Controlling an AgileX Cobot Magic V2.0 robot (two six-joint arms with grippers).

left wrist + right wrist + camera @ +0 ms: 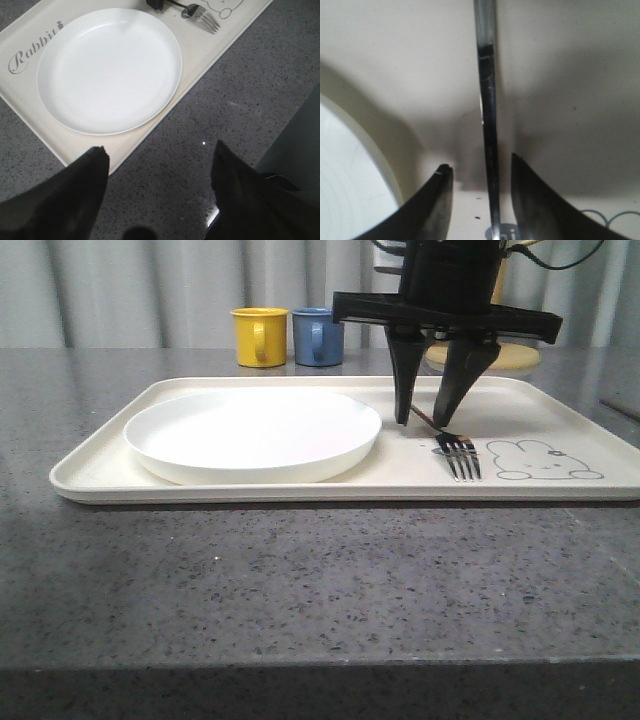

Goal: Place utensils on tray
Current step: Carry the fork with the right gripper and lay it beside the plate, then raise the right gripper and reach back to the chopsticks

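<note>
The metal fork (458, 455) lies flat on the cream tray (300, 490), tines toward the front, just left of the rabbit drawing. My right gripper (423, 422) stands over its handle with fingertips down near the tray. In the right wrist view the handle (487, 100) runs between the fingers of the open right gripper (480, 162), with a gap on each side. The round white plate (252, 435) rests on the tray's left half. My left gripper (161, 148) hangs open over the bare counter beside the tray's front rim (120, 159), holding nothing. The fork (202, 16) and plate (109, 70) lie beyond it.
A yellow mug (259, 336) and a blue mug (317, 336) stand behind the tray on the dark speckled counter (300, 590). A pale yellow object (520, 358) sits behind the right arm. A grey curtain closes off the back.
</note>
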